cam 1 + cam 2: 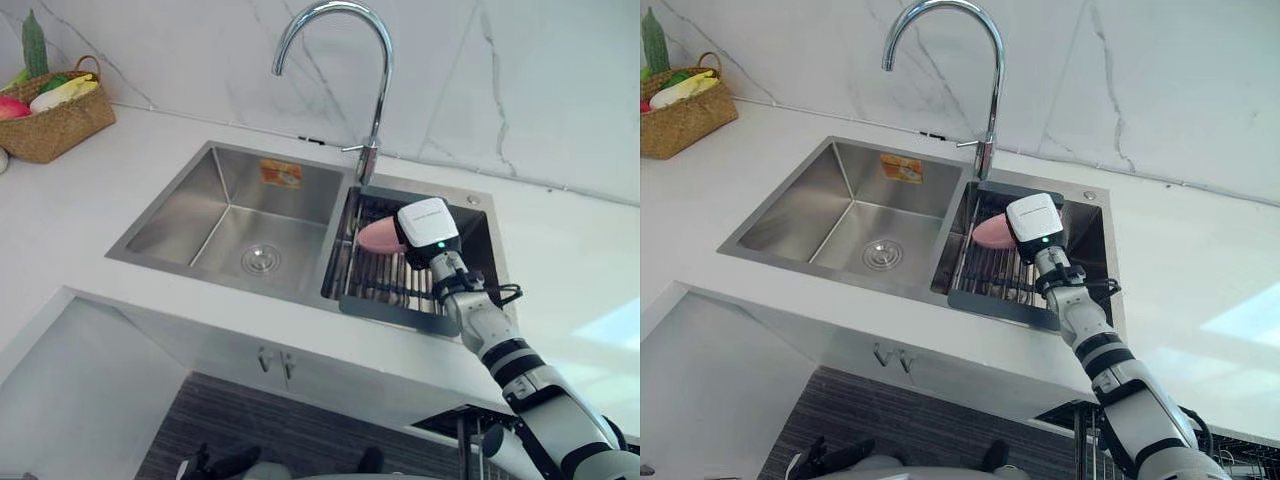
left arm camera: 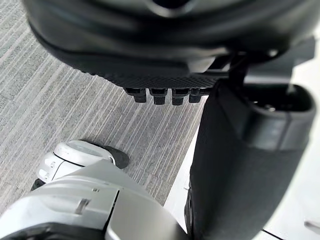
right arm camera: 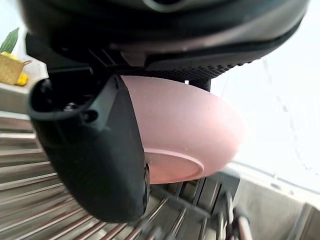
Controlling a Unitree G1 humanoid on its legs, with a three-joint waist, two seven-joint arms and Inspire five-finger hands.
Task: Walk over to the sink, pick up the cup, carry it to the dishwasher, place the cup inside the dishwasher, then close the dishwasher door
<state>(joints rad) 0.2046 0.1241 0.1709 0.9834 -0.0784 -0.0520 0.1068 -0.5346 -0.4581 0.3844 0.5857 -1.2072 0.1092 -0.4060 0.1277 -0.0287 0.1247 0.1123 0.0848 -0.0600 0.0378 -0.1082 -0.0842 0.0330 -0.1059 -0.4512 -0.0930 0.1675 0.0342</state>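
Note:
The pink cup [image 1: 376, 235] lies on its side in the sink's right basin, over a dark wire rack [image 1: 385, 288]. My right arm reaches in from the lower right. In the right wrist view my right hand [image 3: 95, 150] has its thumb curled across the cup [image 3: 195, 130], which rests against the palm with its base turned toward the rack. The fingers are hidden behind the cup. My left hand [image 2: 240, 165] hangs low over the grey striped floor, fingers relaxed and holding nothing.
The steel double sink [image 1: 180, 215] is set in a white counter, with a tall curved faucet [image 1: 375, 90] behind the divider. A woven basket [image 1: 55, 120] of vegetables stands at the far left. Below the counter's right end is a dark opening [image 1: 460, 420].

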